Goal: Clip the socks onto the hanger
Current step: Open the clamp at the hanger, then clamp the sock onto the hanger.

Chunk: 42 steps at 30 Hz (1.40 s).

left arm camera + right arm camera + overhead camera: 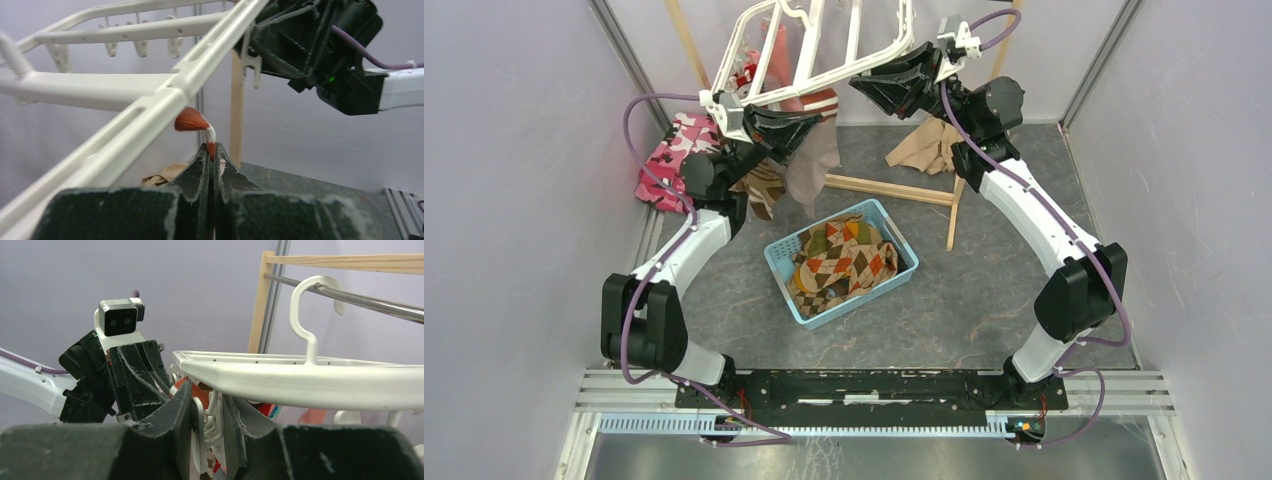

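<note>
1. The left gripper point(212, 150) was pressed together on a sock point(191, 120), pinching it just below its rust-orange tip, which stood up beside the hanger point(150, 107) and under its rail.
2. The right gripper point(207, 405) had its jaws drawn in against a dangling white clip point(206, 417) from both sides, under the hanger's edge. It looked like a squeeze to open the clip, though how far the clip had opened could not be seen.
3. The sock looked light, soft and limp, so it would fold or sag wherever it was unsupported. A hold near the very end seemed best, leaving only a short stub free to feed into the clip.
4. The knit should not slip easily between the pads, but a thin edge could still creep out.
5. The clip was small and springy, and it hung loose, so it was likely to swing when pushed.
6. The blue basket point(777, 270) sat on the table between the arms, well below the hanger, holding a heap of argyle socks point(844, 260) — brown, orange and cream.
</note>
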Each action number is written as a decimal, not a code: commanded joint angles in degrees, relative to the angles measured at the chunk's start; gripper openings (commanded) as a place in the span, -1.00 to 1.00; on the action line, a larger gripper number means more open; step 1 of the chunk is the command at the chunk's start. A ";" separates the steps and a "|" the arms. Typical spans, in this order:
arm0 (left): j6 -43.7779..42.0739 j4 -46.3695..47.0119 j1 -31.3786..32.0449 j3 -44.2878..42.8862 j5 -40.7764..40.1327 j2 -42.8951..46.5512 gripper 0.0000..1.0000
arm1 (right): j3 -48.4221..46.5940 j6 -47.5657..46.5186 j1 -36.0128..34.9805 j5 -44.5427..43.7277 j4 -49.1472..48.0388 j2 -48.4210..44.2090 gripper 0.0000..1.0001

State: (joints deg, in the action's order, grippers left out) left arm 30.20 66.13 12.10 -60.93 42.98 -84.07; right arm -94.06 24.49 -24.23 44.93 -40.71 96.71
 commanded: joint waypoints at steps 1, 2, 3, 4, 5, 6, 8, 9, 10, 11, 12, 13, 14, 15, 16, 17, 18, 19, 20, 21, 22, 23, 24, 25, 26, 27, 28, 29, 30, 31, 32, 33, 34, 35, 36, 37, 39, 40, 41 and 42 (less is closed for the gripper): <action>1.98 2.43 3.18 -0.52 3.27 1.61 -0.96 | -1.65 1.86 -0.61 -0.92 -0.17 0.15 -0.73; 1.49 1.78 3.80 -0.18 3.09 1.80 -0.96 | -1.57 2.27 -0.66 -0.92 -0.51 0.15 -0.73; 1.28 1.51 4.34 0.17 2.88 1.97 -0.96 | -1.56 2.62 -0.75 -0.97 -0.67 0.24 -0.73; 1.19 1.51 4.80 0.45 2.63 1.99 -0.96 | -1.56 2.92 -0.66 -0.95 -0.90 0.34 -0.73; 1.11 1.54 5.19 0.61 2.44 1.98 -0.96 | -1.56 3.26 -0.82 -0.89 -1.15 0.37 -0.73; 0.80 1.50 5.55 0.70 2.27 1.98 -0.96 | -1.56 3.50 -0.79 -0.88 -1.27 0.41 -0.74; -0.25 0.74 5.87 0.44 2.16 1.93 -0.96 | -1.56 4.01 -0.95 -0.68 -1.63 0.43 -0.74; -1.27 -0.39 5.91 -0.04 2.34 1.92 -0.96 | -1.56 4.23 -0.96 -0.55 -1.79 0.40 -0.74; -3.12 -2.30 5.92 -0.66 2.81 1.98 -0.96 | -1.48 4.39 -0.91 -0.47 -1.85 0.41 -0.75; -5.68 -4.73 5.91 -1.55 3.74 2.16 -0.96 | -1.49 4.63 -1.02 -0.26 -2.12 0.41 -0.75; -9.15 -8.41 5.92 -2.56 4.87 2.35 -0.96 | -1.43 4.98 -1.03 0.03 -2.56 0.41 -0.75; -14.46 -13.11 5.92 -3.80 6.32 2.72 -0.96 | -1.39 5.23 -1.04 0.15 -2.77 0.36 -0.75; -20.03 -19.47 5.92 -5.21 7.65 3.22 -0.96 | -1.38 5.39 -1.09 0.50 -2.95 0.35 -0.75; -29.18 -25.80 5.92 -6.57 8.96 3.75 -0.96 | -1.34 5.64 -1.04 0.78 -3.18 0.25 -0.75; -36.66 -31.70 5.92 -7.94 10.60 4.16 -0.96 | -1.26 5.78 -1.01 1.01 -3.30 0.14 -0.76; -42.98 -37.17 5.90 -9.01 11.54 4.62 -0.96 | -1.07 5.82 -1.06 1.25 -3.48 0.07 -0.76; -48.02 -41.06 5.91 -9.79 11.93 5.00 -0.96 | -0.83 6.05 -1.00 1.36 -3.71 0.00 -0.75; -52.26 -44.36 5.92 -10.58 12.09 5.27 -0.96 | -0.62 6.21 -1.09 1.44 -4.01 -0.11 -0.75; -55.29 -46.59 5.90 -11.12 12.13 5.47 -0.96 | -0.51 6.48 -1.01 1.65 -4.34 -0.11 -0.75; -57.63 -47.94 5.91 -11.56 12.02 5.49 -0.96 | -0.42 6.77 -0.97 1.86 -4.75 -0.02 -0.75; -59.26 -48.32 5.92 -11.72 11.89 5.68 -0.96 | -0.42 7.08 -1.06 2.00 -5.07 -0.02 -0.75; -60.79 -48.37 5.98 -11.71 12.02 5.89 -0.96 | -0.42 7.23 -1.07 2.08 -5.30 0.06 -0.75; -62.27 -48.19 6.00 -11.68 12.34 6.05 -0.96 | -0.42 7.45 -1.02 2.24 -5.56 0.21 -0.75; -63.60 -48.08 6.01 -11.67 12.93 6.22 -0.96 | -0.51 7.98 -0.99 2.43 -6.02 0.39 -0.75; -64.22 -47.54 5.93 -11.67 13.49 6.20 -0.96 | -0.46 8.52 -1.05 2.66 -6.79 0.57 -0.75; -63.68 -46.38 6.00 -11.79 13.86 5.97 -0.96 | -0.46 9.11 -1.07 2.86 -7.44 0.74 -0.75; -62.62 -45.15 6.01 -11.88 14.47 5.69 -0.96 | -0.42 9.94 -1.05 3.01 -8.40 1.00 -0.75; -61.72 -44.03 5.99 -11.99 15.26 5.26 -0.96 | -0.44 10.57 -1.07 3.25 -9.02 1.18 -0.75; -60.49 -42.33 6.00 -12.11 15.97 4.83 -0.96 | -0.42 11.19 -0.96 3.41 -9.73 1.39 -0.76; -58.62 -40.25 5.99 -12.05 16.61 4.43 -0.96 | -0.42 11.60 -0.99 3.62 -10.16 1.53 -0.76; -57.35 -38.16 6.00 -11.95 16.95 4.18 -0.96 | -0.42 11.77 -1.00 3.68 -10.38 1.50 -0.76; -56.45 -36.74 5.95 -11.94 17.28 4.02 -0.96 | -0.42 11.72 -1.06 3.81 -10.37 1.48 -0.76; -55.54 -35.56 5.99 -12.08 17.49 3.72 -0.96 | -0.33 11.77 -0.97 3.92 -10.29 1.47 -0.76; -54.80 -34.47 6.01 -12.26 17.56 3.49 -0.96 | -0.31 11.76 -1.03 3.96 -10.27 1.37 -0.75; -54.28 -33.60 6.01 -12.37 17.64 3.23 -0.96 | -0.19 11.78 -0.94 4.01 -10.30 1.35 -0.75; -53.55 -32.66 6.01 -12.64 17.78 2.94 -0.96 | -0.16 11.74 -0.94 4.03 -10.35 1.29 -0.75; -51.83 -31.09 6.00 -13.18 17.85 2.09 -0.96 | -0.07 11.81 -1.01 4.18 -10.45 1.29 -0.75; -50.95 -30.16 5.96 -13.44 17.86 1.66 -0.96 | -0.03 11.90 -0.98 4.20 -10.55 1.28 -0.75; -49.69 -29.17 6.00 -13.58 17.92 1.27 -0.96 | -0.06 12.04 -1.04 4.29 -10.69 1.29 -0.75; -47.80 -27.74 6.01 -13.64 17.88 0.83 -0.96 | -0.03 12.13 -0.92 4.36 -10.78 1.25 -0.75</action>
State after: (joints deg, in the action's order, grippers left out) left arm -23.94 30.81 17.87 -71.77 59.40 -81.84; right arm -93.93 35.27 -25.02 47.88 -48.03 98.24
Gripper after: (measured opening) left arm 0.044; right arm 0.286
